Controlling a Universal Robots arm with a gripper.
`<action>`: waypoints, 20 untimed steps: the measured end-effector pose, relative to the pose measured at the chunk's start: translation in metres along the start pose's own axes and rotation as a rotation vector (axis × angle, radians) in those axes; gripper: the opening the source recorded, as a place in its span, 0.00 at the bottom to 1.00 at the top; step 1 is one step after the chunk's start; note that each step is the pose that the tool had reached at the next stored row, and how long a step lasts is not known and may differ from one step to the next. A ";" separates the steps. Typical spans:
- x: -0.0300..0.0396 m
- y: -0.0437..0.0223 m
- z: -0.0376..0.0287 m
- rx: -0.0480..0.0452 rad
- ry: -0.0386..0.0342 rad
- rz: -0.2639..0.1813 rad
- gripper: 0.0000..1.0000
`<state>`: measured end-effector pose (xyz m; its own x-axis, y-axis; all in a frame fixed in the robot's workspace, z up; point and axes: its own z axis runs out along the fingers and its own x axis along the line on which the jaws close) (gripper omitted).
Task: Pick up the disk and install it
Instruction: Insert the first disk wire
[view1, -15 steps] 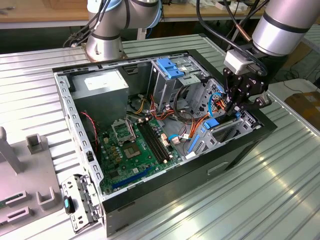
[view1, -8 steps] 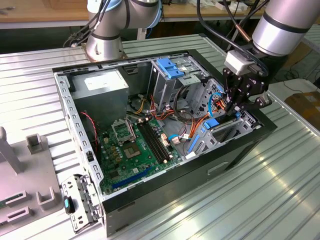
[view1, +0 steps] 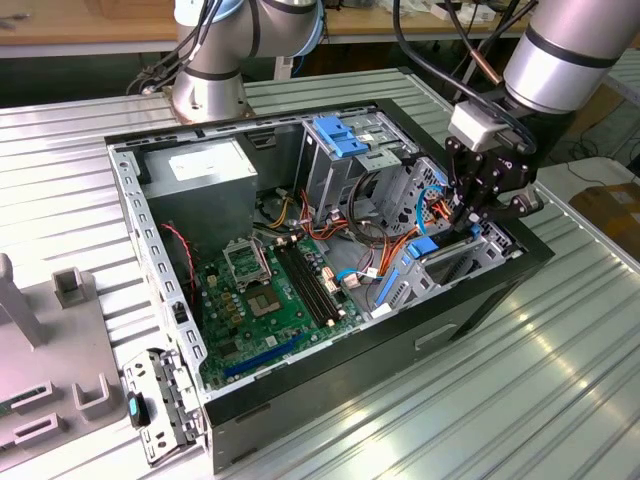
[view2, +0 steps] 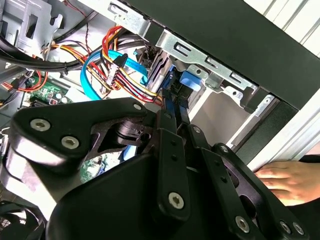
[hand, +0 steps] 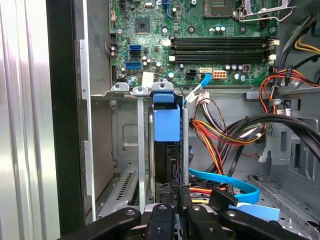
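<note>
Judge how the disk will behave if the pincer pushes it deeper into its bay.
Probably stiff: the disk is a metal slab, standing on edge in the bay, so it should slide rather than bend. Tipping seems unlikely, since the pincer grips its edge and the slot walls flank it. The blue tab looks plastic and may flex.

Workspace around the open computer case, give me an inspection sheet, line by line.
Surface: ribbed metal table carrying the open computer case.
Job's things: disk standing on edge in the drive bay, blue tab up.
Clutter: grey fixture blocks at the exterior view's left.
Grippers: gripper down in the bay, shut on the disk's edge.
Cables: blue data cable and red, yellow and orange wires beside the bay.
Surroundings: second robot base behind the case; a person's hand outside it.
</note>
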<state>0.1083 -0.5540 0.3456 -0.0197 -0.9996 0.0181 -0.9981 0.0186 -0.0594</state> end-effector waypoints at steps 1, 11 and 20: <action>0.0000 0.0000 0.0002 0.0000 0.0001 0.000 0.16; 0.0001 -0.0002 -0.0038 0.0000 -0.0028 0.000 0.16; 0.0001 -0.0002 -0.0031 0.0003 -0.0051 -0.021 0.16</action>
<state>0.1083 -0.5540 0.3487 0.0011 -0.9999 0.0142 -0.9982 -0.0019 -0.0593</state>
